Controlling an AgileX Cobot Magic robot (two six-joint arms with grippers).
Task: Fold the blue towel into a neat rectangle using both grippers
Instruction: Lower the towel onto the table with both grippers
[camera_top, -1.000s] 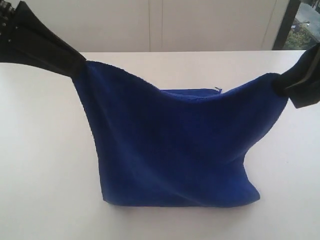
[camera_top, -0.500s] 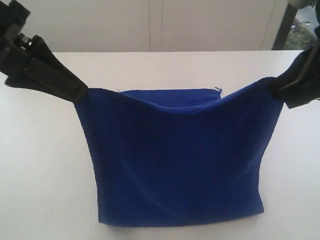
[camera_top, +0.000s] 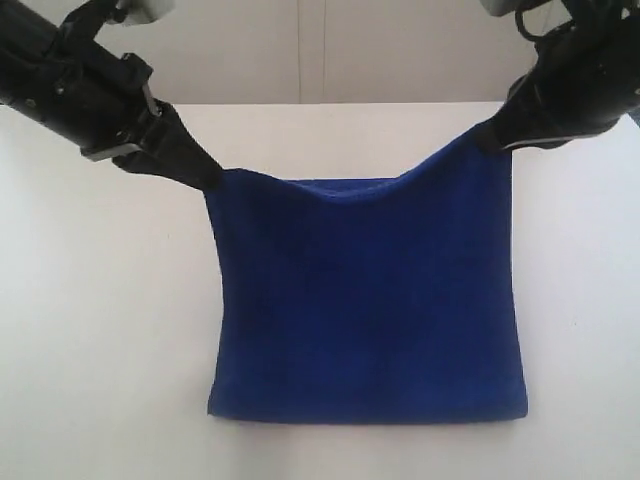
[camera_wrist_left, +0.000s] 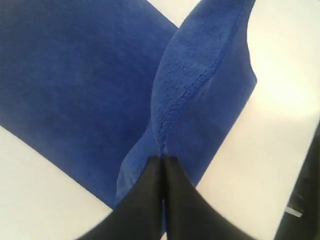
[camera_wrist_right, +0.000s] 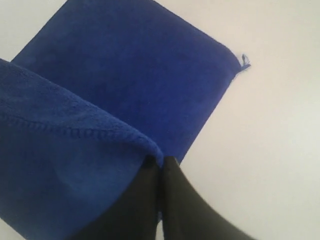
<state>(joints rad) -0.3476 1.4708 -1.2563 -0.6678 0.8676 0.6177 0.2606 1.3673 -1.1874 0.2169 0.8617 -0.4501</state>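
In the exterior view the tips of the left claw and the right claw are sunk in cloth, so their grip cannot be read there. The left arm is cut off at the 10 o'clock corner and the right arm at the 2 o'clock corner. The wrist views settle the grip. The left claw is pressed together on the stitched hem of the towel. The right claw is pressed together, pinching a hemmed corner of the towel.

The towel sits mid-tabletop and reaches toward 6 o'clock in the exterior view. Its raised layer hangs from the two claws and hides nearly all of the layer lying flat beneath. That lower layer is plain only in the wrist views, spread on the white surface. A small tag sticks out at one of its corners.

The lifted edge runs from 9 to 3 o'clock, with the right corner higher than the left and a dip in the middle. The doubled-over edge lies straight at 6 o'clock, also running 9 to 3. As it hangs, the towel looks broader from 9 to 3 than from 12 to 6, so its long axis lies across the view. The slant of the raised layer makes that hard to judge.
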